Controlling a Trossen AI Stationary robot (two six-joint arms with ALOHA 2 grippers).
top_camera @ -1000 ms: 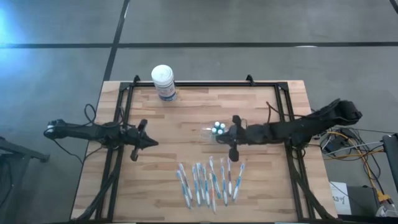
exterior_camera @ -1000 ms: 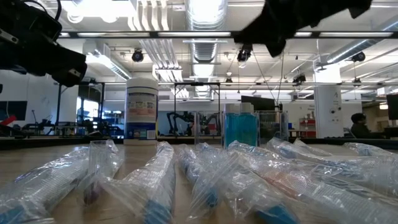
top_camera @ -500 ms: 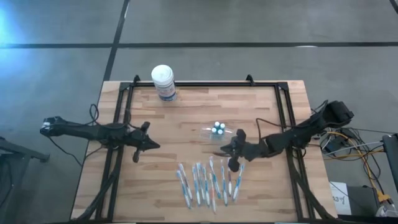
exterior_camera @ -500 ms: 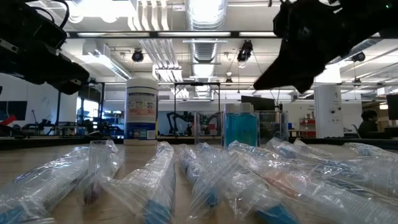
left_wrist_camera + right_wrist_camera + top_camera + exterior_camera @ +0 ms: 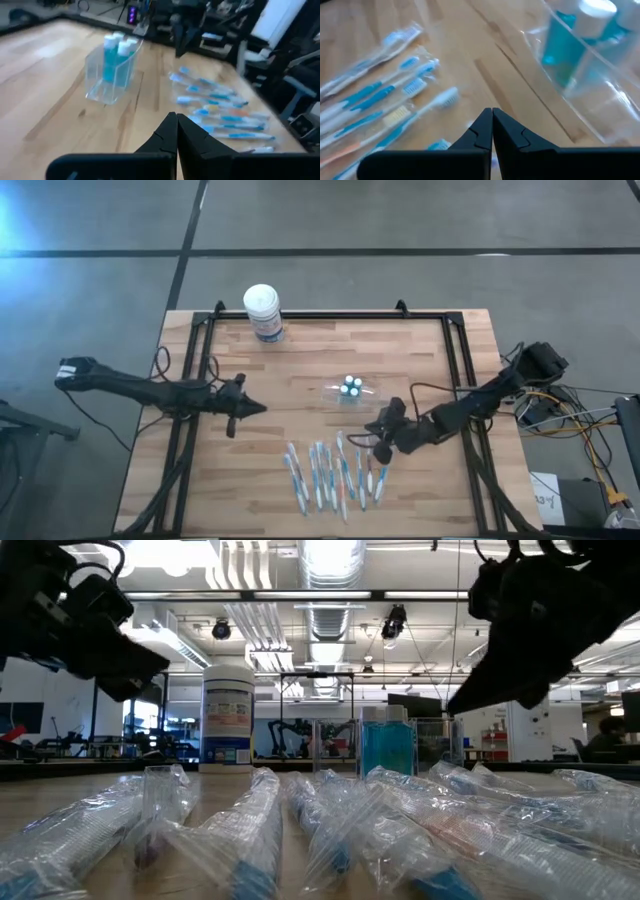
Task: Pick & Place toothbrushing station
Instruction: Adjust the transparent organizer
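We've got the toothbrushing station (image 5: 348, 389) sitting free mid-tabletop (image 5: 300, 360); left pincer (image 5: 262, 408) at its 9 o'clock, right pincer (image 5: 366, 439) at 5, both pinched together, empty.

Toothbrushing station (image 5: 349, 389) mid-table; right gripper (image 5: 372, 436) near it; left gripper (image 5: 257, 408) well apart.

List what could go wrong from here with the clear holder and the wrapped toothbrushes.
1. The right tool is shut and hangs right at the wrapped toothbrushes; a low sweep may scatter them.
2. The toothbrushing station is see-through and holds blue bottles; a misjudged grasp could tip it.
3. The left tool is also shut, so either must open before gripping.
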